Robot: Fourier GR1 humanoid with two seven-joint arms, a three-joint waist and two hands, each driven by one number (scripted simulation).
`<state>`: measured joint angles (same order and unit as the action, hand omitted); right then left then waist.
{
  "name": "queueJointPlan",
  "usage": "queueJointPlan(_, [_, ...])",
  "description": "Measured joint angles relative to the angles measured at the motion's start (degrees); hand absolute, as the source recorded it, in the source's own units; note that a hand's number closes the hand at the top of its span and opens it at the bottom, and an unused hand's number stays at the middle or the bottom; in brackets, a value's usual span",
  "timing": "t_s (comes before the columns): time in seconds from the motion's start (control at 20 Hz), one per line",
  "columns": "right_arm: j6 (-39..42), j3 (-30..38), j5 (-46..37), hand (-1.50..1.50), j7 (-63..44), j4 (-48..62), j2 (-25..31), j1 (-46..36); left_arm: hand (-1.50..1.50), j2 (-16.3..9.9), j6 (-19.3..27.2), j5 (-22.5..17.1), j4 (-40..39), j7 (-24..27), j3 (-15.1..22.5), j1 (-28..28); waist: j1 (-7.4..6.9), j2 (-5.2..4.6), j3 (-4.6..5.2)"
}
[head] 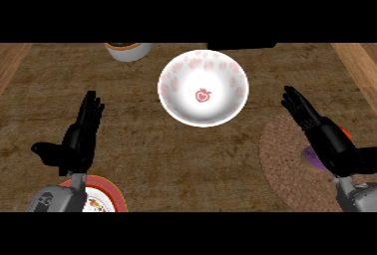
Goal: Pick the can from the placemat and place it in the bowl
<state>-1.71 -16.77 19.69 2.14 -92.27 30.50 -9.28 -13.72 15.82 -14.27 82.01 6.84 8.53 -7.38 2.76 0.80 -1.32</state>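
A white bowl (203,88) with red marks and a red figure at its bottom stands at the upper middle of the counter. At the lower right lies a round woven placemat (290,167). On it sits the can (315,158), of which only a purple patch and an orange edge show behind my right hand (324,137). That hand hovers over the can with its fingers straight, pointing up and away. My left hand (77,139) stays open at the left, fingers up and thumb out, holding nothing.
A white cup (129,50) with an orange rim stands at the top left. An orange-rimmed plate (103,196) shows at the lower left under my left forearm. A dark object (239,46) sits at the top edge behind the bowl.
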Motion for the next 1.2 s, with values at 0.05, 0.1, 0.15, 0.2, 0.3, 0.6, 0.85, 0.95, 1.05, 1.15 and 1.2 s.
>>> queueJointPlan(0.05, [0.71, 1.40, 0.67, 1.50, 0.50, -1.55, 1.21, 1.05, 0.00, -0.63, 0.11, 0.38, 0.89, -0.88, -0.01, 0.03, -0.37, -0.11, 0.26])
queueJointPlan(0.1, [1.83, 3.00, 1.41, 1.50, 1.17, -2.26, 2.38, 0.66, 0.00, -1.78, -0.09, 0.57, 1.22, -1.81, -0.50, -0.32, -0.78, -0.22, 0.48])
queueJointPlan(0.15, [3.38, 4.71, 2.12, 1.50, 2.46, -2.63, 3.78, -0.05, 0.00, -3.30, -0.23, 0.85, 1.50, -3.01, -1.16, -1.12, -1.08, -0.30, 0.63])
queueJointPlan(0.2, [5.35, 6.59, 2.86, 1.50, 4.20, -3.23, 5.63, -0.15, 0.00, -4.63, -0.16, 1.24, 1.76, -3.70, -1.79, -1.12, -1.23, -0.31, 0.74])
queueJointPlan(0.3, [9.03, 11.16, 4.80, 1.50, 7.36, -4.16, 9.41, -1.82, 0.00, -7.42, 0.05, 2.27, 1.91, -4.46, -3.14, -0.81, -1.57, -0.27, 0.87])
queueJointPlan(0.6, [2.40, 17.03, -9.66, -1.50, 6.88, 1.34, 20.75, 7.73, 0.00, -11.06, 0.02, 2.60, 2.09, -7.18, -5.25, 0.72, 0.70, -0.15, 1.32])
queueJointPlan(0.85, [-0.57, 23.03, -13.69, -1.50, 17.96, -2.33, 20.89, 24.57, 0.00, -12.87, -0.74, 2.30, 5.89, -10.57, -6.02, 2.53, 0.38, -0.09, 1.28])
queueJointPlan(0.95, [-0.51, 26.16, -14.01, -1.50, 21.39, -3.45, 20.52, 30.32, 0.00, -13.11, -1.24, 2.39, 5.96, -11.14, -6.39, 1.96, 0.08, -0.21, 1.31])
queueJointPlan(1.05, [1.06, 29.69, -13.46, -1.50, 21.48, -4.41, 21.02, 33.17, 0.00, -12.90, -1.95, 2.72, 5.81, -11.34, -6.56, 1.43, -0.55, -0.37, 1.30])
queueJointPlan(1.15, [2.59, 32.47, -12.86, -1.50, 19.41, -6.16, 20.80, 34.21, 0.00, -12.69, -2.62, 3.10, 5.85, -11.74, -6.92, 1.19, -1.14, -0.49, 1.33])
queueJointPlan(1.2, [3.48, 33.54, -12.82, -1.50, 18.36, -6.42, 20.89, 33.86, 0.00, -12.47, -2.60, 3.49, 6.65, -12.67, -6.76, 1.12, -1.43, -0.54, 1.33])
